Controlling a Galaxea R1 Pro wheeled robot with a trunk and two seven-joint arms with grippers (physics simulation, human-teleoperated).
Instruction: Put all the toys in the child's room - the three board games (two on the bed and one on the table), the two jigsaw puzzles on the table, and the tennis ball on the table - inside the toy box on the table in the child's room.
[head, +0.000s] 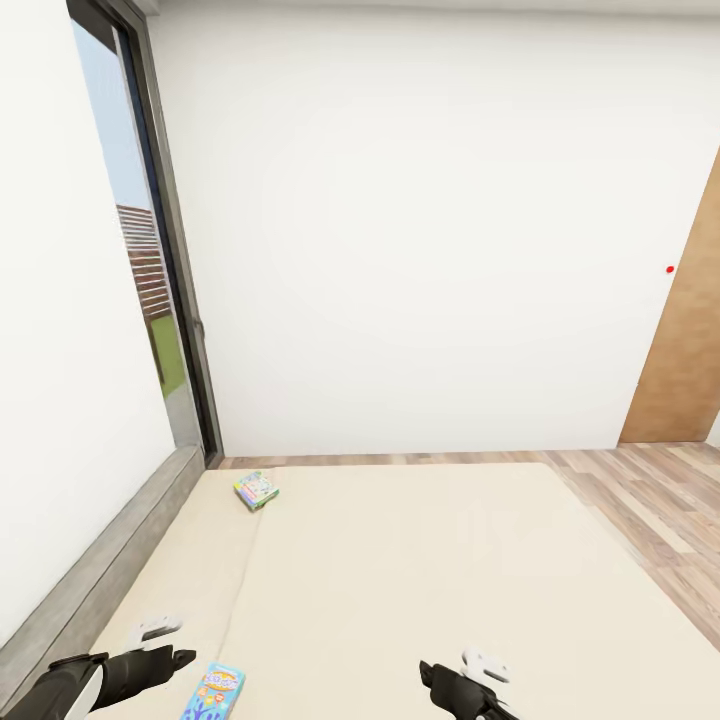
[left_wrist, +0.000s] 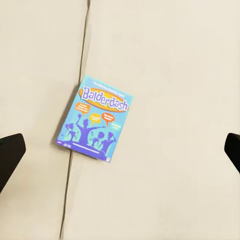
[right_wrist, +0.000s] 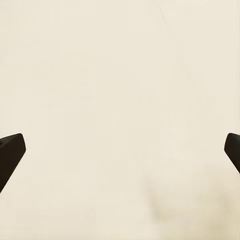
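Observation:
Two board games lie on the beige bed (head: 450, 580). The blue board game (head: 214, 692), printed "Balderdash" (left_wrist: 95, 119), lies flat on a seam in the mattress cover at the near left. My left gripper (head: 183, 659) hovers open just left of it; in the left wrist view its fingertips (left_wrist: 10, 152) stand wide apart above the box. A second board game (head: 256, 490), colourful with a green edge, lies near the bed's far left corner. My right gripper (head: 428, 672) is open over bare mattress (right_wrist: 120, 100). The table, toy box, jigsaw puzzles and tennis ball are out of view.
A tall dark-framed window (head: 165, 300) and a grey headboard ledge (head: 100, 570) run along the bed's left side. A white wall stands beyond the bed. Wood-plank floor (head: 650, 500) lies to the right, with a brown door (head: 690, 370) at the far right.

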